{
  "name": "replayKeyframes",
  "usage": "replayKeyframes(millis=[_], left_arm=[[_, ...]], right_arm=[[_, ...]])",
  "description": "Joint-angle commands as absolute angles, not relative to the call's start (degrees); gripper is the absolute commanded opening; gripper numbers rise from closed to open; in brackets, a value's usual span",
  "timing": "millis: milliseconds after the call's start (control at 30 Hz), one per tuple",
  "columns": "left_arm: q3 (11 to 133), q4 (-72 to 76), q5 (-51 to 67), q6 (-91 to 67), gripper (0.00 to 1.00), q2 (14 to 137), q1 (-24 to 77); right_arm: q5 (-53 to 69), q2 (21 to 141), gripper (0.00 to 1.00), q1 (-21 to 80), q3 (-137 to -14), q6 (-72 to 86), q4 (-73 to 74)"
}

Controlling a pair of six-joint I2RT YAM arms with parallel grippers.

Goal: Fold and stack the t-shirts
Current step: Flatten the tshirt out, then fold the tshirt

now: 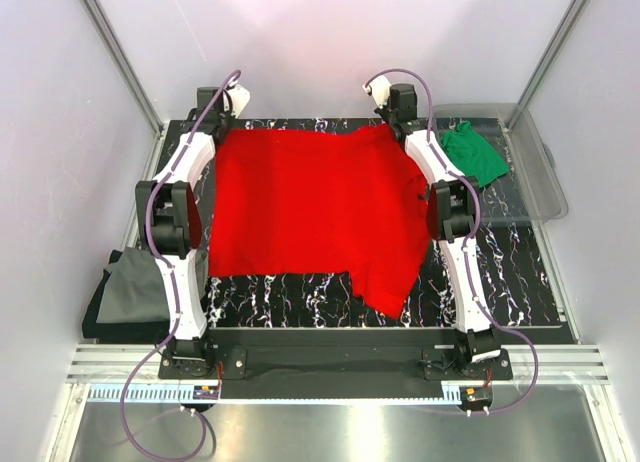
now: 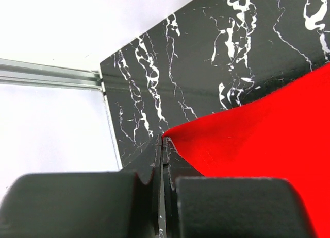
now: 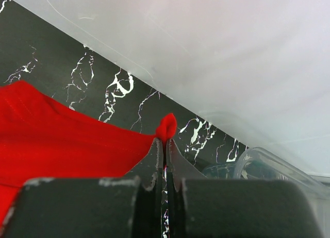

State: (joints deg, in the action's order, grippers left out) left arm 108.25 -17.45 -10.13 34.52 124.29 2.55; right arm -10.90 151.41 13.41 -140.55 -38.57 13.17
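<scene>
The red t-shirt is spread out over the black marbled table, its far edge held up by both grippers, one sleeve trailing toward the near right. My left gripper is at its far left corner, shut on the corner of the red cloth. My right gripper is at the far right corner, shut on a pinched tip of red cloth. The green t-shirt lies crumpled in the clear bin. The dark grey t-shirt lies on the table's near left corner.
A clear plastic bin stands at the far right; its rim shows in the right wrist view. White walls close in the back and sides. A metal rail runs along the near edge by the arm bases.
</scene>
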Motion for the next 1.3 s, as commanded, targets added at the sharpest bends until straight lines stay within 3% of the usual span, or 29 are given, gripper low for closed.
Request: replayKeyframes(millis=[0, 433, 1267], left_arm=[[108.1, -14.8, -12.0, 35.2, 0.0, 119.7, 2.2], [110.0, -19.2, -9.9, 37.0, 0.0, 121.2, 2.8], [99.1, -15.4, -8.2, 35.2, 0.0, 113.9, 2.5]], right_arm=[[-11.2, 148.4, 0.0, 13.8, -143.6, -38.7, 12.0], [-11.9, 149.9, 0.0, 13.9, -145.0, -38.8, 12.0], [-10.7, 125.2, 0.0, 14.0, -113.6, -36.4, 9.4]])
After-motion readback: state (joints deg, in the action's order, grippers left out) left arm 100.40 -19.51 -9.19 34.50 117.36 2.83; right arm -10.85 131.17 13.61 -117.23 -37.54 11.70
